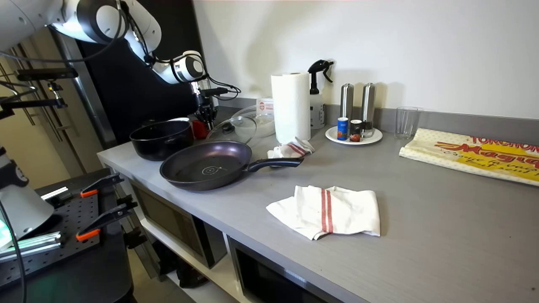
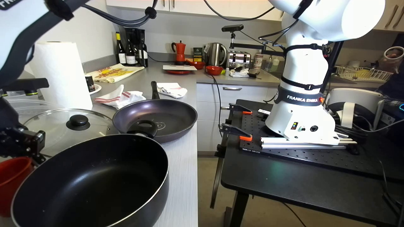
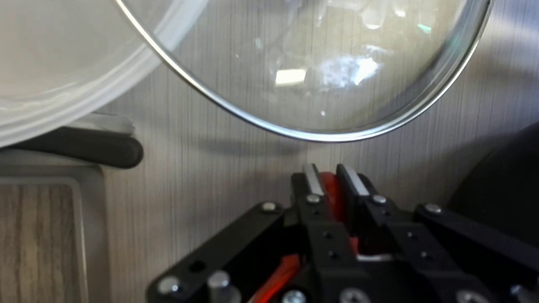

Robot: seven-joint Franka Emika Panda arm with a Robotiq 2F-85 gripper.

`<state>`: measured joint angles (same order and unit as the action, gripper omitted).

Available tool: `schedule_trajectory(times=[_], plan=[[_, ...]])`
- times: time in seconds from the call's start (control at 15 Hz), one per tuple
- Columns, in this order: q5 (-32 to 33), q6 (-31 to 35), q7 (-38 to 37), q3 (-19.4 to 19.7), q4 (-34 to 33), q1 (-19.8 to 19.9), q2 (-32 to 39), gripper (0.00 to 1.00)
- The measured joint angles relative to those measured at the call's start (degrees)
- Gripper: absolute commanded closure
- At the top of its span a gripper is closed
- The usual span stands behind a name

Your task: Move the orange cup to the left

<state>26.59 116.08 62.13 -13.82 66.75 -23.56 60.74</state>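
The orange cup (image 1: 199, 129) stands on the counter behind the black pot, partly hidden by it, in an exterior view. It also shows at the left edge of an exterior view (image 2: 12, 176), cut off by the frame and partly covered by the pot. My gripper (image 1: 209, 123) is low at the cup, pointing down, and it also shows in an exterior view (image 2: 37, 155). In the wrist view, a narrow red part of the cup (image 3: 332, 191) fills the small gap between the fingers of my gripper (image 3: 326, 171). The rest of the cup is mostly hidden below the gripper.
A black pot (image 2: 94, 176) stands close beside the cup. A glass lid (image 3: 311, 134) lies just beyond the fingertips. A clear bowl (image 3: 139, 80), a dark handle (image 3: 105, 148) and a grey tray (image 3: 94, 227) are near. The frying pan (image 1: 206, 164) and paper roll (image 1: 290, 107) stand farther along.
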Motion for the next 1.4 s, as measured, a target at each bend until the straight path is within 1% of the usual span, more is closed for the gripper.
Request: schedule_trajectory(times=[0.47, 0.53, 0.6, 0.67, 0.73, 0.87, 1.2, 1.27, 1.4], plan=[[-0.1, -0.1, 1.0, 0.0, -1.6, -0.4, 0.9, 0.96], [-0.1, -0.2, 1.1, 0.0, -1.7, -0.4, 0.9, 0.94], [-0.1, -0.2, 1.1, 0.0, -1.7, -0.5, 1.0, 0.68], [-0.1, -0.2, 1.1, 0.0, -1.7, -0.5, 1.0, 0.66], [-0.1, -0.2, 1.1, 0.0, -1.7, -0.5, 1.0, 0.52], [-0.1, -0.3, 1.2, 0.1, -1.8, -0.6, 1.0, 0.40], [-0.1, -0.4, 1.2, 0.1, -2.0, -0.7, 1.0, 0.02], [-0.1, -0.5, 1.2, 0.1, -2.2, -0.7, 1.0, 0.00], [-0.1, -0.6, 1.2, 0.1, -2.5, -0.7, 1.2, 0.00]])
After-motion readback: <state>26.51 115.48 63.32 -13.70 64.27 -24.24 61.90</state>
